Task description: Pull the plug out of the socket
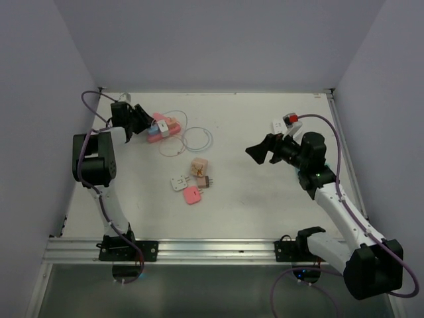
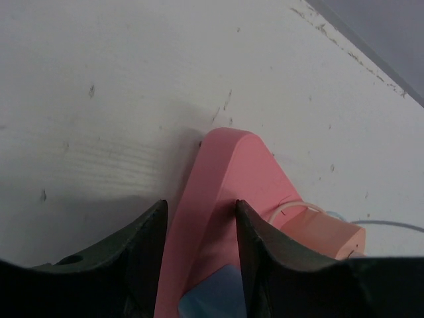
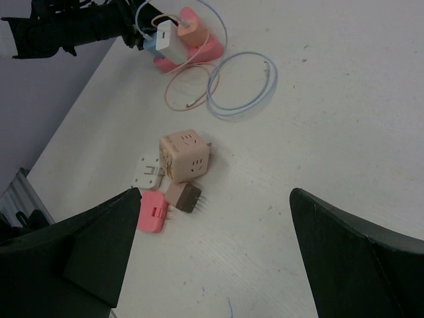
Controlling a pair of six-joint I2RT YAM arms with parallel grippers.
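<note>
White matte tabletop [image 1: 265,218], scuffed and speckled, with plain lilac-grey walls on three sides and an aluminium rail at the near edge. Left claw [image 2: 201,205] is partly closed, straddling the pink plastic socket block [image 2: 218,179]. Both fingers [image 2: 142,258] sit against its sides, but I can't tell if it's actually clamped. Just past the left claw's fingertips on the block is a peach-orange plug [image 2: 324,235], with a blue plug [image 2: 212,298] right under the claw. Right claw [image 1: 260,151] is wide open, holding nothing, well apart from the block. The right wrist and top views show a white plug [image 3: 164,36] seated between the blue and orange ones. Further ahead of that claw is a light-blue cable loop [image 3: 275,78]. Just ahead of it are loose adapters: beige cube [image 3: 185,156], white flat one [image 3: 149,172], pink one [image 3: 154,212], brown one [image 3: 184,195]. Only the top view shows a white block [image 1: 285,122] behind the right claw.
</note>
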